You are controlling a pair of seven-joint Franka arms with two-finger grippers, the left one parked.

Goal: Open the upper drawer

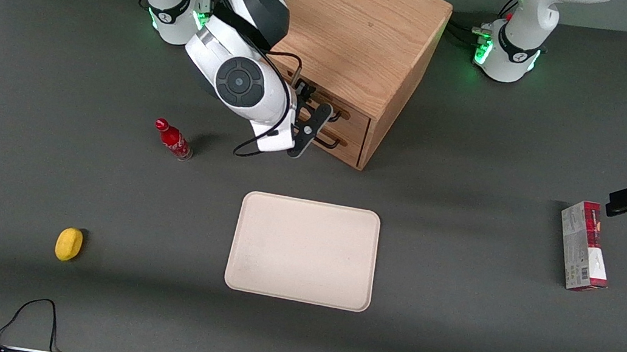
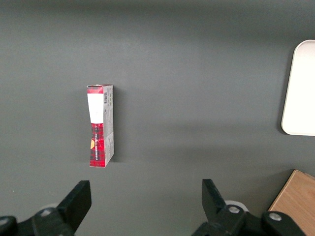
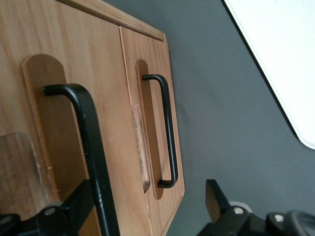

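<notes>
The wooden cabinet (image 1: 364, 30) stands at the back of the table, both drawers facing the front camera. The upper drawer (image 1: 356, 119) has a long black wire handle (image 1: 335, 115). In the right wrist view this handle (image 3: 91, 142) is close up and the upper drawer's front (image 3: 93, 54) fills much of the left half of the frame. The lower drawer (image 3: 156, 64) has its own handle (image 3: 168, 132) nearer the table. My right gripper (image 1: 312, 128) is open in front of the drawers. In the right wrist view it (image 3: 146, 192) has the upper handle between its fingers, close to one finger (image 3: 74, 204).
A beige tray (image 1: 303, 251) lies nearer the front camera than the cabinet; it also shows in the right wrist view (image 3: 280, 59). A red bottle (image 1: 173, 140) and a yellow object (image 1: 69, 243) lie toward the working arm's end. A red-and-grey box (image 1: 584, 246) lies toward the parked arm's end.
</notes>
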